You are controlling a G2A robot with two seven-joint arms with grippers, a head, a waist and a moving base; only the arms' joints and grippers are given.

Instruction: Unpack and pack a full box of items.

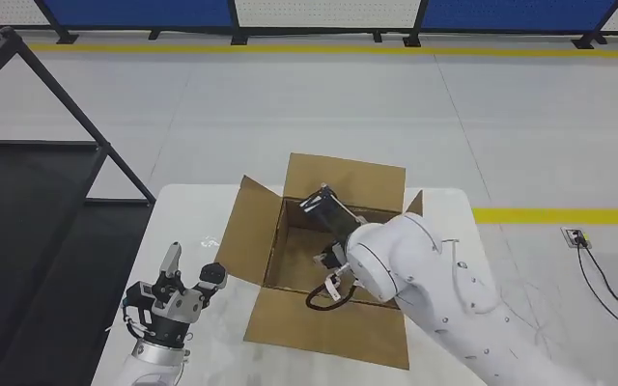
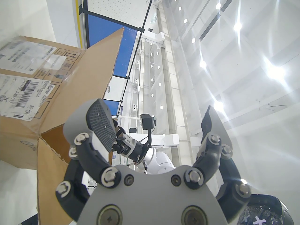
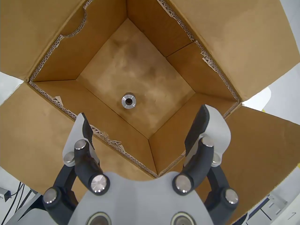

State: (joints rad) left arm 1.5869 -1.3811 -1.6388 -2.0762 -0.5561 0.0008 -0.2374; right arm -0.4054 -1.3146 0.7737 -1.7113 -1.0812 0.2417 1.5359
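An open cardboard box [image 1: 328,330] stands in the middle of the white table [image 1: 183,207], all flaps folded out. In the right wrist view, the box [image 3: 211,24] holds one small metal cylinder [image 3: 128,101], upright on its floor near a wall. My right gripper [image 3: 144,120] hangs open above the box opening, well above the cylinder, with nothing between its fingers. The right arm [image 1: 326,210] reaches over the box from the right. My left gripper [image 1: 191,267] rests at the table's front left, beside the box, pointing upward. The left gripper [image 2: 154,120] is open and empty.
The box's labelled outer wall [image 2: 35,83] and a raised flap stand close beside the left gripper. A black frame [image 1: 87,145] borders the table's left side. Bare table lies left of the box.
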